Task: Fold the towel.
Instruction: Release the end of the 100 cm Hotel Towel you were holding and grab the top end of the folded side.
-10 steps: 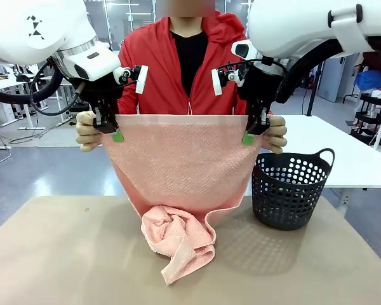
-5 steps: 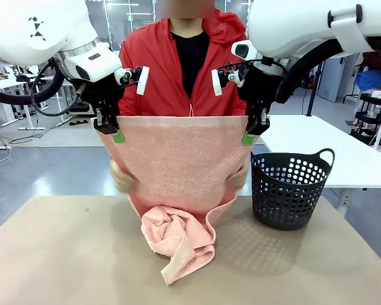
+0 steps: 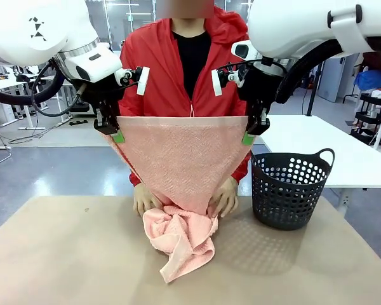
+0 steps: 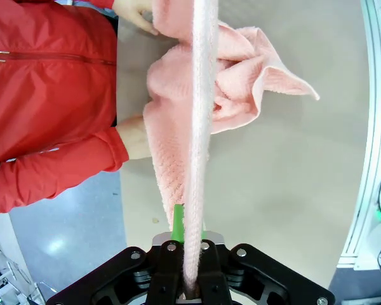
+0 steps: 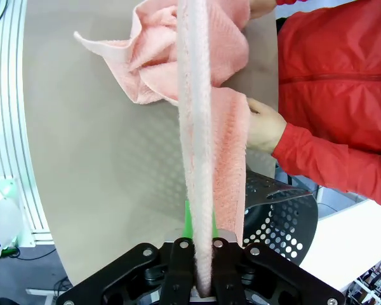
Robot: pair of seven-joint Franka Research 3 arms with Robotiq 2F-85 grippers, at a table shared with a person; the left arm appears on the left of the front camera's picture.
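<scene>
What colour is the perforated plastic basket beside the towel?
The perforated plastic basket is black, clearest in the front view.

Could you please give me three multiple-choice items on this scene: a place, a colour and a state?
1. Where does the basket stand? A. on the table's robot-right side B. on its robot-left side C. on the floor
2. What colour is the basket? A. white B. black C. red
3. How is the towel held? A. flat on the table B. top corners pinched by left gripper and right gripper, lower end bunched on the table C. draped over the basket
Answers: 1 A, it stands at picture right, front view; 2 B, its perforated wall is black; 3 B, both wrist views show jaws shut on cloth.
</scene>
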